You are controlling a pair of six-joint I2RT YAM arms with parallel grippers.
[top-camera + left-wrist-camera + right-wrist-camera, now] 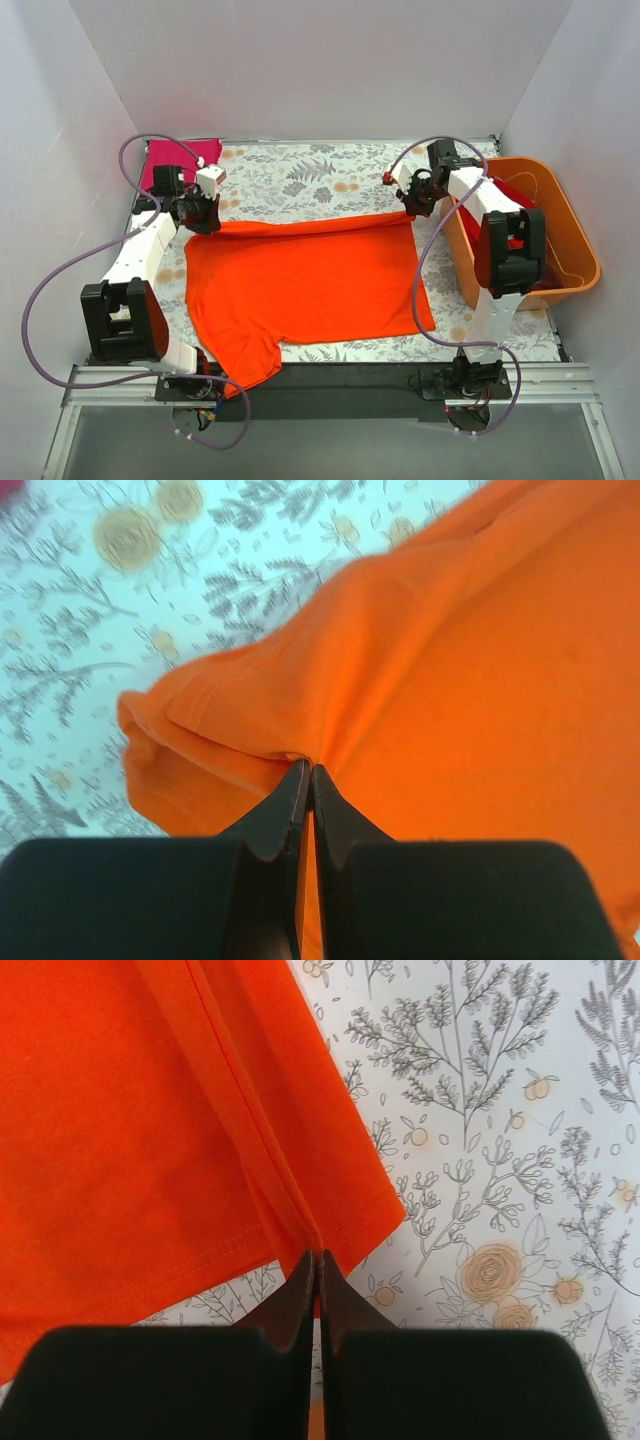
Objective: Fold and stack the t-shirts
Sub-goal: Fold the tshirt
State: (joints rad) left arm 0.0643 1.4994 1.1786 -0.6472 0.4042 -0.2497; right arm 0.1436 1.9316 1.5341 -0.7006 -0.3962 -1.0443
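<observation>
Orange t-shirt (310, 280): spread on desk (300, 180). Left gripper (308, 772), right gripper (318, 1258): wrist views show each clamped on a far corner. Magenta t-shirt (172, 160): top view only.

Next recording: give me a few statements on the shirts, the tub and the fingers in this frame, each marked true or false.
1. The left fingers and right fingers are each shut on the orange shirt. True.
2. The pink shirt lies in the tub. False: it lies on the table, at the far left corner.
3. The tub stands on the right side. True.
4. The orange shirt is stacked on the pink shirt. False: they lie apart, and the orange one is spread on the table.
</observation>
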